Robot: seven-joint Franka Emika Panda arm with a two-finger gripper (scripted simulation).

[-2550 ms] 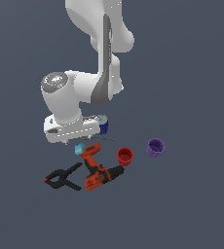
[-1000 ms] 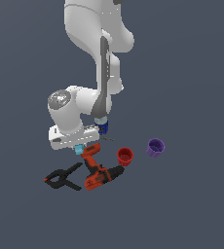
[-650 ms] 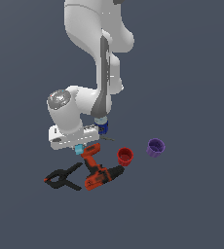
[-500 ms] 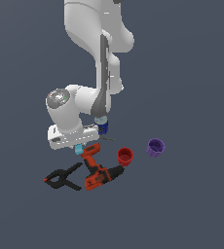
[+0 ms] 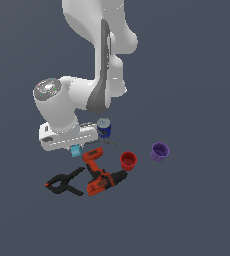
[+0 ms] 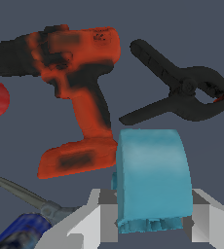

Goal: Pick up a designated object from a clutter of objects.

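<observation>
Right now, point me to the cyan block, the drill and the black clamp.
cyan block point(image 6: 153, 180): wrist view, middle of its broad face, between the fingers.
drill point(image 6: 80, 73): wrist view, orange body above the handle.
black clamp point(image 5: 63, 184): exterior view, near the pivot where the handles meet.

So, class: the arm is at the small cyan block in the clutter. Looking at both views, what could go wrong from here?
1. In the wrist view the small cyan rounded block sits between the pincer fingers, but whether they grip it firmly cannot be told; it might slip when lifted.
2. The orange-red and black power drill has its base close beside the block, so a finger may nudge it.
3. The black spring clamp lies nearby and could be knocked too.
</observation>
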